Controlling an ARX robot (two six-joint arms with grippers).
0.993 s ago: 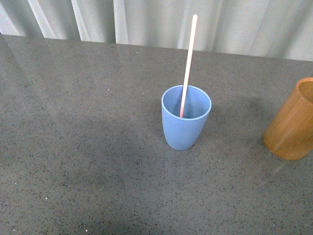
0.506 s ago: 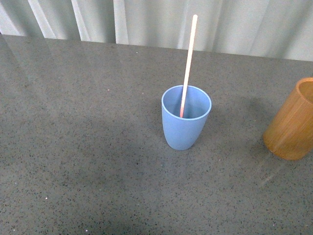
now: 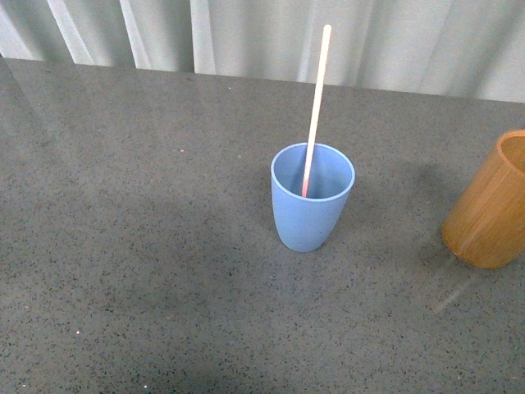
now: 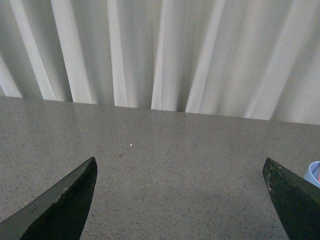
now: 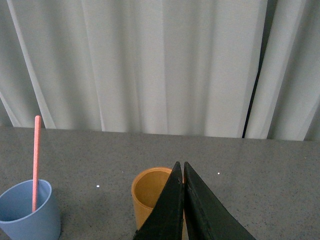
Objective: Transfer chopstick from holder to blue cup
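Note:
The blue cup (image 3: 312, 197) stands upright in the middle of the grey table. One pale pinkish chopstick (image 3: 317, 98) stands in it, leaning against the far rim. The orange-brown holder (image 3: 490, 203) stands at the right edge of the front view, cut off by the frame. No arm shows in the front view. In the right wrist view my right gripper (image 5: 181, 167) is shut and empty, in front of the holder (image 5: 147, 192), whose visible inside looks empty; the cup (image 5: 27, 210) and chopstick (image 5: 36, 160) show too. My left gripper (image 4: 180, 172) is open and empty above bare table; the cup's rim (image 4: 314, 174) shows at the picture's edge.
The grey speckled table (image 3: 131, 246) runs back to pale pleated curtains (image 3: 246, 33) along its far edge. Nothing else stands on it in these views.

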